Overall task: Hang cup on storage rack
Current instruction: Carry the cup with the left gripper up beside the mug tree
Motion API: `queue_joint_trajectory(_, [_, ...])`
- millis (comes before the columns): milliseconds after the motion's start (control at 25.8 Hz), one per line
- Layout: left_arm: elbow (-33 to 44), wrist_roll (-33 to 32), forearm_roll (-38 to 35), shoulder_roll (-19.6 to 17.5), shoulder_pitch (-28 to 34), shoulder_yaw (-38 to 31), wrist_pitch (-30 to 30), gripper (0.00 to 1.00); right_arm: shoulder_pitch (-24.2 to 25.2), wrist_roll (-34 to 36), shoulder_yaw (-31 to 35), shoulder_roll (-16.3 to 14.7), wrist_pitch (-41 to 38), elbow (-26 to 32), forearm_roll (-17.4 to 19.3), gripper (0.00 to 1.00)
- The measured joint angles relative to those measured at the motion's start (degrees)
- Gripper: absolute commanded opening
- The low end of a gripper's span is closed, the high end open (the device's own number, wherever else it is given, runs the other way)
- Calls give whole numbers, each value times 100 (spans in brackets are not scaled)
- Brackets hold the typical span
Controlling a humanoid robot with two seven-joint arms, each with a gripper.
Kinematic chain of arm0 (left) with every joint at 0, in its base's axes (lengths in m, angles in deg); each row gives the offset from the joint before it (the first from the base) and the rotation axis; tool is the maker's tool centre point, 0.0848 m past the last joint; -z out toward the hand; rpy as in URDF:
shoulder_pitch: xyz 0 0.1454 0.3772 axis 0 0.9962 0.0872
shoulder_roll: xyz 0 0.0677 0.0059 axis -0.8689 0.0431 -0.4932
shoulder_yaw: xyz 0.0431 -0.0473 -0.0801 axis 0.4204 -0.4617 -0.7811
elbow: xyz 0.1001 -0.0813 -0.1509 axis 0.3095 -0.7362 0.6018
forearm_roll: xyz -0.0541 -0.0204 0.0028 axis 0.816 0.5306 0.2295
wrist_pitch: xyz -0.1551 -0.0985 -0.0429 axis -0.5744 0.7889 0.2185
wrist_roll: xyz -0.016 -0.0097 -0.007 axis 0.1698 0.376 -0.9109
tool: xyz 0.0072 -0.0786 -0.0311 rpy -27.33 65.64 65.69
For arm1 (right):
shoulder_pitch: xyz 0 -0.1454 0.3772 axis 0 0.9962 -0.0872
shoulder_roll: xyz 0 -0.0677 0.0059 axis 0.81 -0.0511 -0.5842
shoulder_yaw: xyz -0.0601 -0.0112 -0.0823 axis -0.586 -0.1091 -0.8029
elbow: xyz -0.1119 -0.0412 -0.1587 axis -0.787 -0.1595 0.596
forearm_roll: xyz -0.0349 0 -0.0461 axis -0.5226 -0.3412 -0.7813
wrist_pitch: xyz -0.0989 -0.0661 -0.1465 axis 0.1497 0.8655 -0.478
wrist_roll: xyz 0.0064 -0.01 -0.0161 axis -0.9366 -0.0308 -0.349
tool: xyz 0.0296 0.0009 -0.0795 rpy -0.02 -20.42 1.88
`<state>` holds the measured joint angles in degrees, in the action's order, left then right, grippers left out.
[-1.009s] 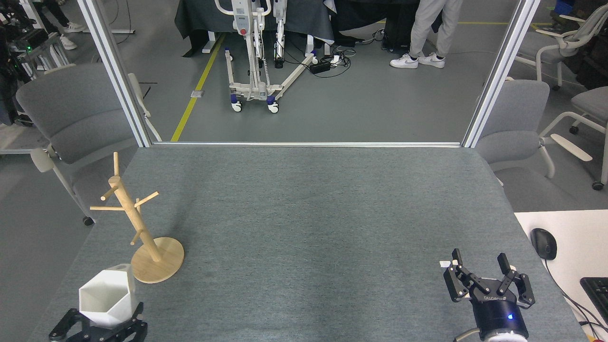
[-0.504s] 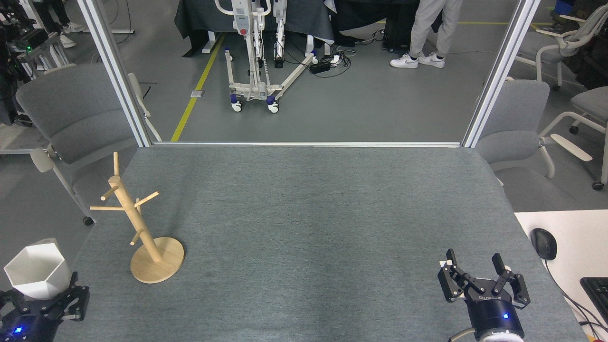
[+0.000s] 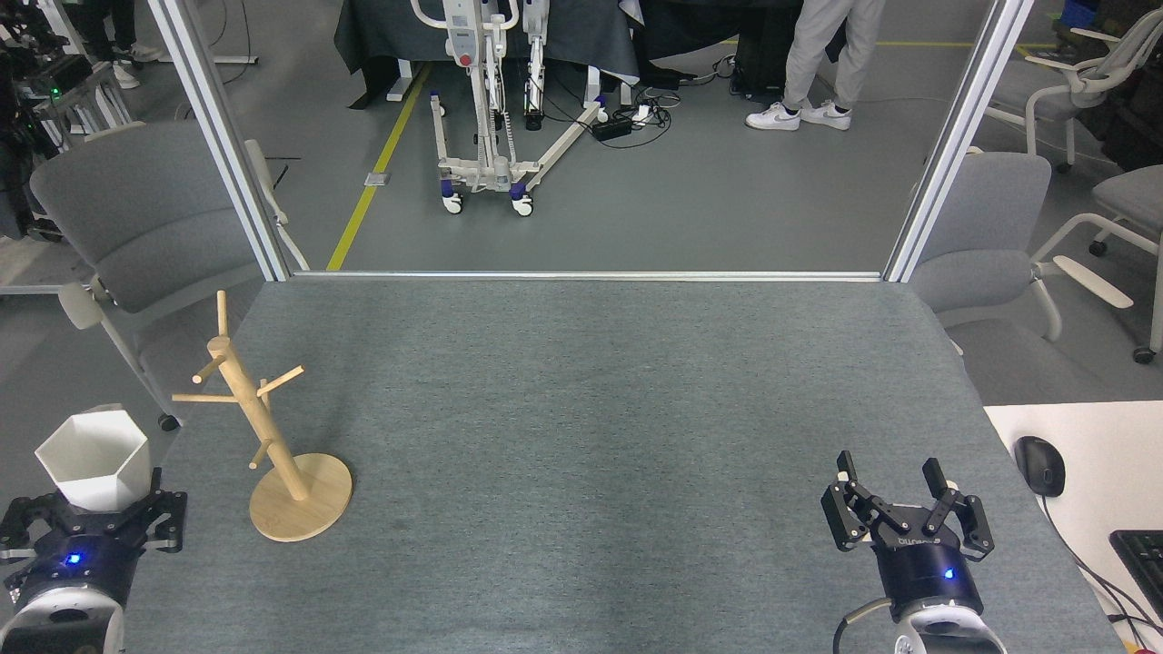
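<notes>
we find the cup gripped in our left claw off the table's left edge, the storage rack pegs bare, hanging not yet done, our right claw spread wide, empty.

1. Cup: lower part hidden inside the left end effector; handle only partly visible.
2. Left end effector: fingertips concealed behind the cup; arm cut off by the bottom-left corner.
3. Right end effector: wrist cut off by the bottom edge.
4. Keyboard: cropped by the right edge.
5. Person: only legs and shoes show, cut off at the top edge.
</notes>
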<state>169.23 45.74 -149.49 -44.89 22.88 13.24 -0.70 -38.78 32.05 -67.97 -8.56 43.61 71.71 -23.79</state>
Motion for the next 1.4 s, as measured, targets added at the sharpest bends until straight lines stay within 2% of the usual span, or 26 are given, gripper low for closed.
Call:
queue_joint_trajectory(349, [-122, -75, -480, 223, -406, 21, 36, 0, -11, -3, -66, 13, -3, -19, -41, 100])
queue_joint_trajectory(892, [-180, -79, -723, 282, -483, 252, 42, 0, -55, 12, -79, 94, 6, -44, -63, 100])
queue_joint_trajectory(1397, [-319, -77, -954, 324, -515, 453, 47, 0, -35, 26, -57, 288, 4, -68, -290, 100])
